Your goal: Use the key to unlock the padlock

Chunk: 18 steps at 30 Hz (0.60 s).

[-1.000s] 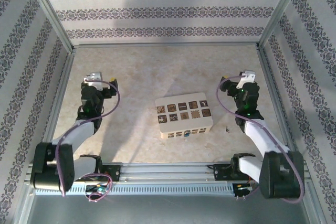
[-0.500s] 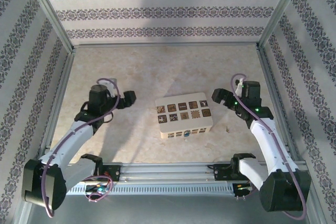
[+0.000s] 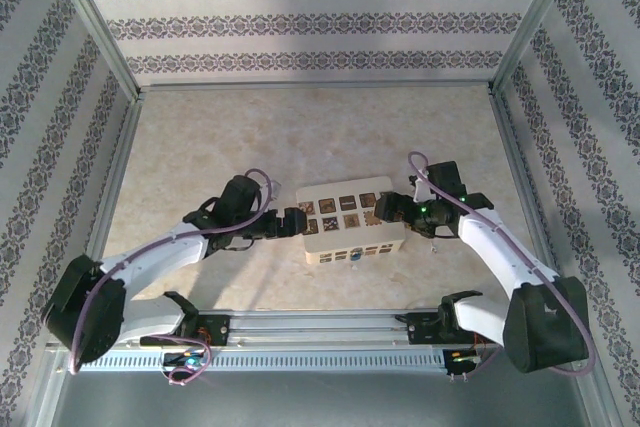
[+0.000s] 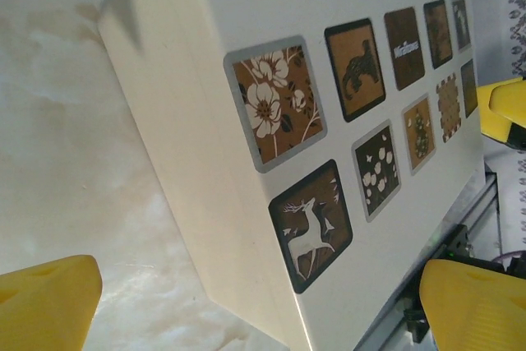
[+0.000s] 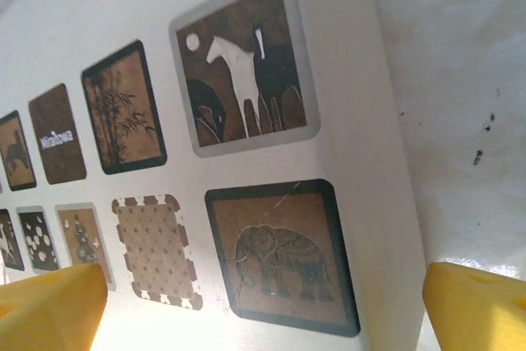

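Flanking the cream box [image 3: 350,217], my left tool [image 3: 296,224] and right tool [image 3: 386,211] gape fully, both empty. The padlock [image 3: 355,256] sits low on the box's near face. Best, I judge: square both tools on the end walls, close evenly, avoid skewing it on the counter [image 3: 250,127].

Box [image 3: 350,237] lies between left claw [image 3: 296,223] and right claw [image 3: 384,210]

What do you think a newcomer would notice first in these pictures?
The cream box with dark picture tiles sits in the middle of the table. The left gripper and right gripper flank its ends, jaws wide open. A tiny blue-and-silvery padlock shows on its near side.
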### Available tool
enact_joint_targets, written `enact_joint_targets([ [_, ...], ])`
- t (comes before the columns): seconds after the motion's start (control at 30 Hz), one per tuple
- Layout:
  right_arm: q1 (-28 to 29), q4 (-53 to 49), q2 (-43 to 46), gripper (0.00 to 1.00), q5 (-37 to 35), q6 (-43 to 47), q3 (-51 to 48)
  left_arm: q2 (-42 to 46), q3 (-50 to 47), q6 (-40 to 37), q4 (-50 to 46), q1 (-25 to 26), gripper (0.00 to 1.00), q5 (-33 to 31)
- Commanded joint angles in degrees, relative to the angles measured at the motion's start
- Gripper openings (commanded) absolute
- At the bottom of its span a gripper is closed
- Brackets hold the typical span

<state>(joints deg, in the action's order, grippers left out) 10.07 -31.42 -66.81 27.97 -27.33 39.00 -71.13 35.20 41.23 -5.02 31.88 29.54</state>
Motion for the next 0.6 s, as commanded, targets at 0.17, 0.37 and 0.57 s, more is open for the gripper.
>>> enact_joint_targets([
  [0.17,2.80,0.66,-3.56,0.99,3.90,-0.88,1.84,-9.91,4.60,3.03,6.18,0.56,0.99,10.53],
  [0.37,4.60,1.05,-4.80,0.98,4.71,-1.13,3.33,-14.45,7.74,4.51,8.96,0.57,0.99,12.53],
  [0.57,7.08,2.72,-5.87,0.98,5.16,-2.45,4.80,-15.25,10.26,2.74,9.01,-0.74,0.99,8.77],
])
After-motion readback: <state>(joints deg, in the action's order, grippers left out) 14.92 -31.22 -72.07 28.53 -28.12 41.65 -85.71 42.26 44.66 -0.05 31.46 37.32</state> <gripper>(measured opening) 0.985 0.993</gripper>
